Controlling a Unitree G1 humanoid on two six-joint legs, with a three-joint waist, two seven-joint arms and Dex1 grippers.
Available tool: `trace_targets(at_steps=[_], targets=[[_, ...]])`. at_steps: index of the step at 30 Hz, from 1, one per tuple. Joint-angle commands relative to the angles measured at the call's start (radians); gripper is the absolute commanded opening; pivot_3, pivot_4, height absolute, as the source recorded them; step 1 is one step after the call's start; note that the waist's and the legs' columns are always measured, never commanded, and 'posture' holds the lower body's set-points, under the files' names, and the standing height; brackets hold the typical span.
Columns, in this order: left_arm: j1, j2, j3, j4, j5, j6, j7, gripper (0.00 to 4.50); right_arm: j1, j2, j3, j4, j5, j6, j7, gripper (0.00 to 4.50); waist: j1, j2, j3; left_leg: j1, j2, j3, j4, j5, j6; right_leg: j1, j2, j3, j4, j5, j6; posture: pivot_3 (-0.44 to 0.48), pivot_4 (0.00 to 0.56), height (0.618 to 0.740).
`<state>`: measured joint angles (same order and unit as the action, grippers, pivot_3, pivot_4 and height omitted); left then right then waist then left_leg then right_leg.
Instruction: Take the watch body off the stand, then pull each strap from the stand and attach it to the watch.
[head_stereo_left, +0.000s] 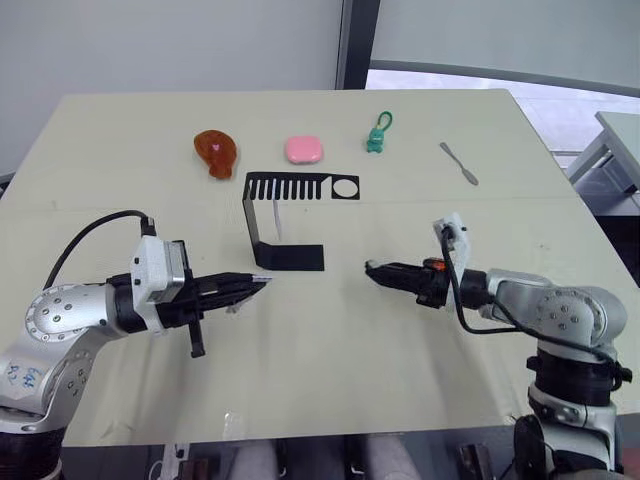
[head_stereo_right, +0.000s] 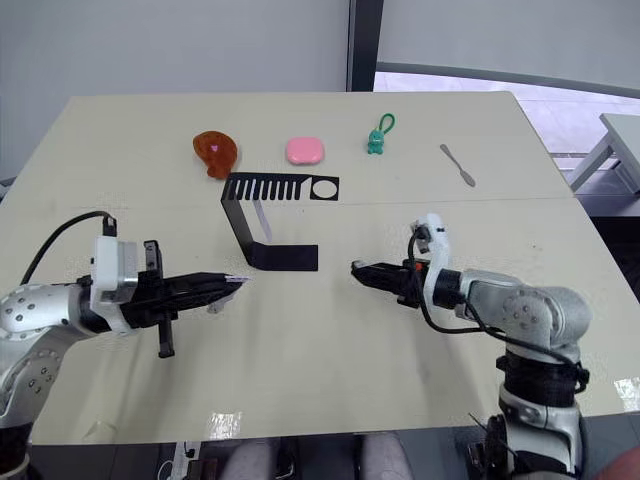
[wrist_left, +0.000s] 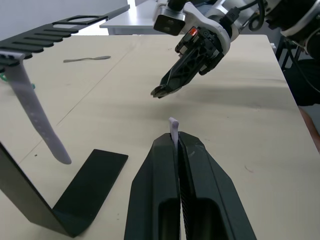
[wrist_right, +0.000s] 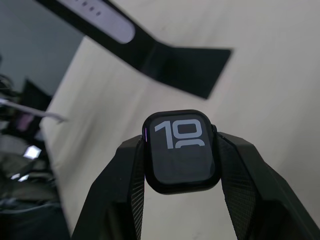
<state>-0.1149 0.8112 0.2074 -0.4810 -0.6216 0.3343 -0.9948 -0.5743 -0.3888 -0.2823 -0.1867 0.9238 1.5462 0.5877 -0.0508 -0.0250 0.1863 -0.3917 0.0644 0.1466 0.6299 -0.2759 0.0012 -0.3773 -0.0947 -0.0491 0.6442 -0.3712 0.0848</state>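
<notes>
Pale desk in a plain grey room
Behind the desk stands a grey wall, split by a dark upright post.

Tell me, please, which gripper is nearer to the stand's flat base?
The left. The left gripper, holding a strap, sits just beside the stand base; the right gripper, holding the watch body, is farther off.

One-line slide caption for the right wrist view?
Right tool grips the watch body; stand with one strap behind.

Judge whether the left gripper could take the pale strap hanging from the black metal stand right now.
Probably not: the left gripper is shut on another strap, though the hanging pale strap on the black metal stand looks unobstructed.
</notes>
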Motion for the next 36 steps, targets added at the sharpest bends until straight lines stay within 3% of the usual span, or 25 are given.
trace_targets(at_steps=[1,11,36], targets=[[-0.01,0.017,-0.023,-0.055,0.035,-0.039,-0.018,0.0,-0.024,0.011,0.008,0.069,0.134,0.068,-0.014,1.6,0.0,0.0,0.0,0.0,0.0,0.0,0.0,0.0,0.0,0.0,0.0,0.0,0.0,0.0,0.0,0.0,0.15,0.74],[-0.036,0.039,-0.059,-0.096,0.086,-0.041,-0.019,0.0,-0.016,-0.004,0.115,0.149,0.368,0.068,-0.163,1.6,-0.002,0.0,0.0,-0.002,0.0,0.0,0.001,0.0,0.0,-0.002,0.0,0.0,0.0,0.0,0.0,0.0,0.15,0.74],[-0.129,0.038,-0.169,-0.053,0.14,-0.028,-0.027,0.0,-0.019,0.023,0.124,0.156,0.485,0.068,-0.317,1.6,-0.001,0.0,0.0,-0.003,0.0,0.0,0.002,0.001,-0.001,-0.003,0.001,0.0,0.001,0.0,0.0,0.0,0.15,0.74]])
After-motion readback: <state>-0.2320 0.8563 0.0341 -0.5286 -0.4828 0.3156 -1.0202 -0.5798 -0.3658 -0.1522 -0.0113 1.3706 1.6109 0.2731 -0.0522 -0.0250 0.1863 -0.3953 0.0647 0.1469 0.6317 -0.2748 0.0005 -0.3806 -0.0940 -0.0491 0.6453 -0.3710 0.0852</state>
